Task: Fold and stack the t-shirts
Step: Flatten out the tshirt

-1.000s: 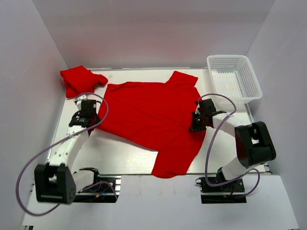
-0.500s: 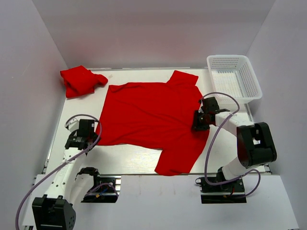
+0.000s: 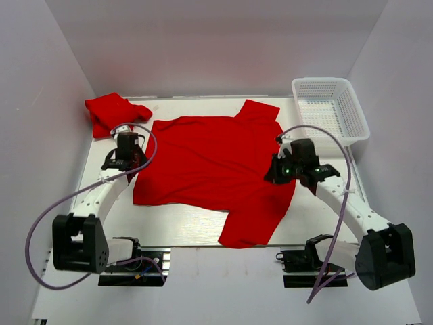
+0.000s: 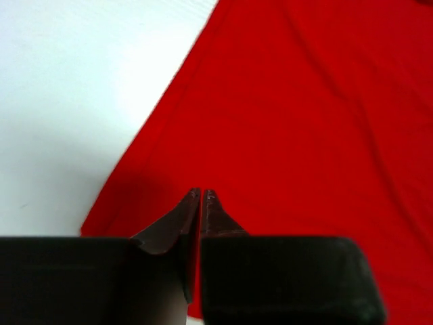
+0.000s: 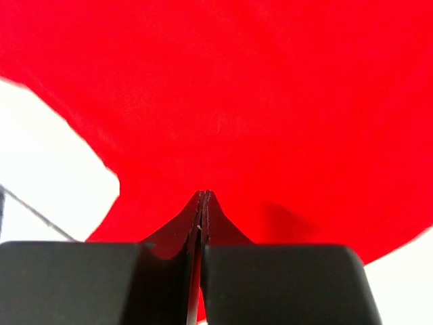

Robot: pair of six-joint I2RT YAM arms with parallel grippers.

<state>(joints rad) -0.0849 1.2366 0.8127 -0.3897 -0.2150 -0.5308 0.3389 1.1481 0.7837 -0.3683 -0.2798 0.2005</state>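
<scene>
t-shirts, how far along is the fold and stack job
Early. Done: the spread t-shirt lies opened out mid-table. In hand: the left gripper and right gripper, jaws closed, are at its side edges; no fold shows yet. Left: folding it, then the crumpled t-shirt in the far-left corner, and stacking both.

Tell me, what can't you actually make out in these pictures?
- Left pincer, left wrist view: tips nearly meet over the spread t-shirt; its own fingers hide whether cloth is caught.
- Right pincer, right wrist view: closed; same doubt.
- Bunched t-shirt, top view: its folds hide its shape.
- Both wrist views: frame edges cut off the spread t-shirt's outline.
</scene>
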